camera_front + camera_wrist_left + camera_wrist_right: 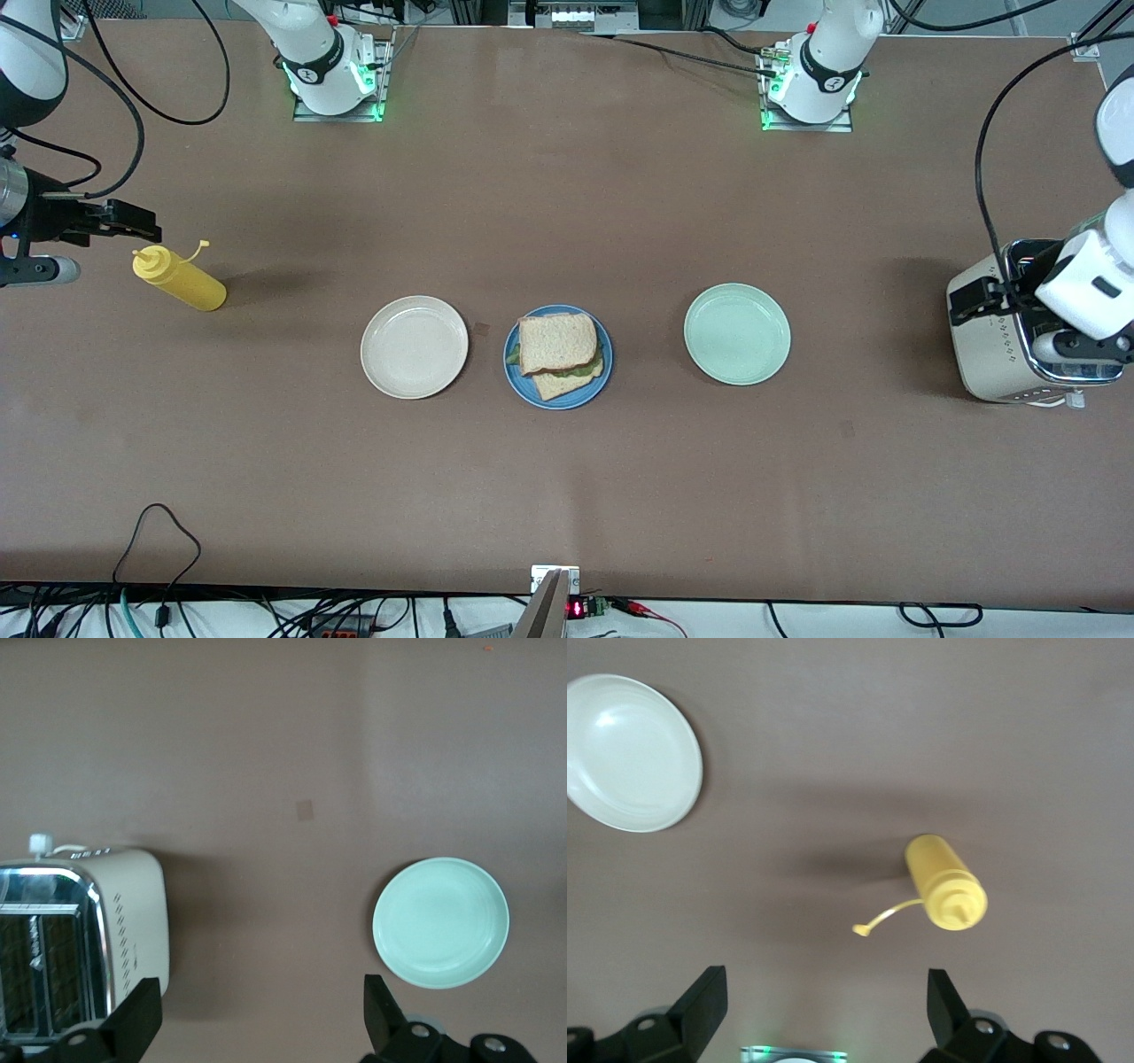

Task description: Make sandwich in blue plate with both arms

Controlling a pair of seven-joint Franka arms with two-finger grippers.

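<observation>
The sandwich (pixel 556 344) lies on the blue plate (pixel 523 383) at the table's middle: two tan bread slices, the top one shifted off the lower, with green lettuce (pixel 583 371) showing between them. My left gripper (pixel 974 301) is open and empty, up over the table's edge of the toaster, toward the left arm's end. In the left wrist view (pixel 261 997) its jaws stand wide apart over bare table. My right gripper (pixel 133 221) is open and empty, up beside the mustard bottle toward the right arm's end; it also shows in the right wrist view (pixel 827 988).
A cream-beige plate (pixel 414 346) and a pale mint-green plate (pixel 737 333) flank the blue plate, both empty. A yellow mustard bottle (pixel 180 279) stands upright, also in the right wrist view (pixel 946 881). A cream toaster (pixel 997 350) stands under the left gripper, also in the left wrist view (pixel 84 939).
</observation>
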